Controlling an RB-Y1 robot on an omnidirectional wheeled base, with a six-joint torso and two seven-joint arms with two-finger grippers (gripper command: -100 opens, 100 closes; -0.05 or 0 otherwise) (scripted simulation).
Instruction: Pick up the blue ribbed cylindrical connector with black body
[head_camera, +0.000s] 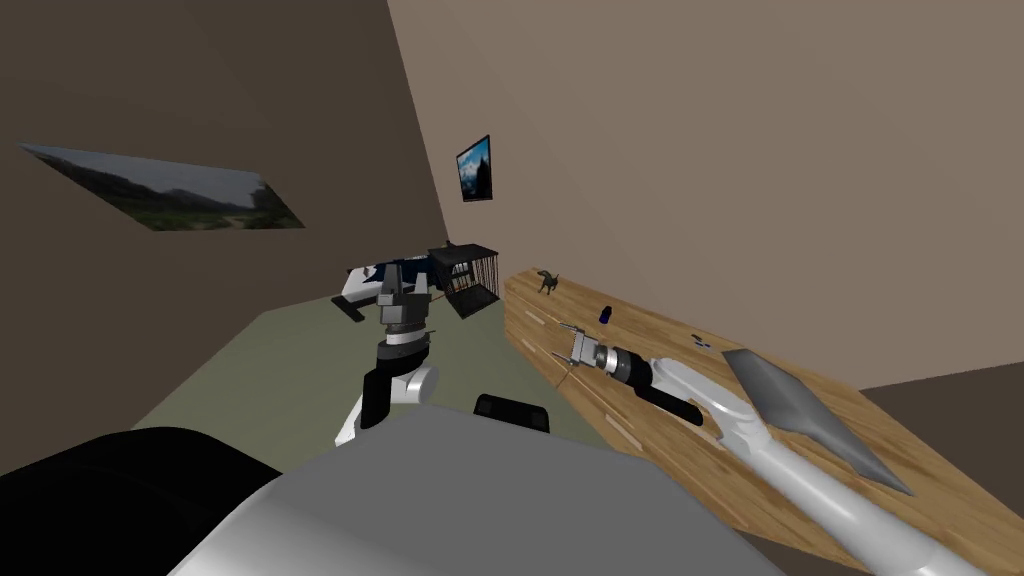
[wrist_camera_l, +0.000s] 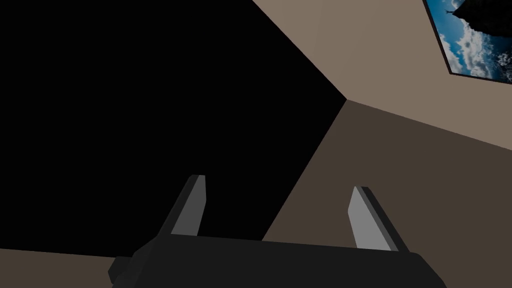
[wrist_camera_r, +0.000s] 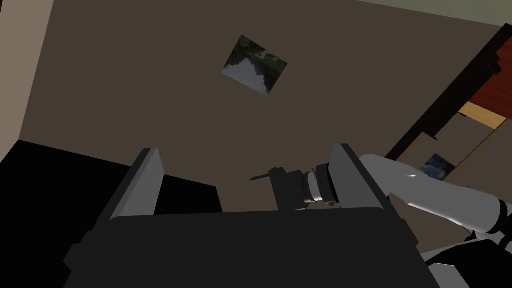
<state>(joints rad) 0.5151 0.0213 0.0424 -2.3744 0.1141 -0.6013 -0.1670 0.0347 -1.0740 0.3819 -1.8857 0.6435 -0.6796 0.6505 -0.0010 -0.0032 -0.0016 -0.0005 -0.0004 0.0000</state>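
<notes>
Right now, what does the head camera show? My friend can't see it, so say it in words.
A small blue connector sits on a long wooden table, near the robot's open right gripper but not touching it. That gripper reaches over the tabletop. The left gripper points up over the green floor, beside the table.

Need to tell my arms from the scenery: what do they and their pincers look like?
Both are white with dark joints and grey wrist bands. The left pincer is a dark box with two thin, light grey blade fingers; the right pincer matches. No cables or markings visible.
</notes>
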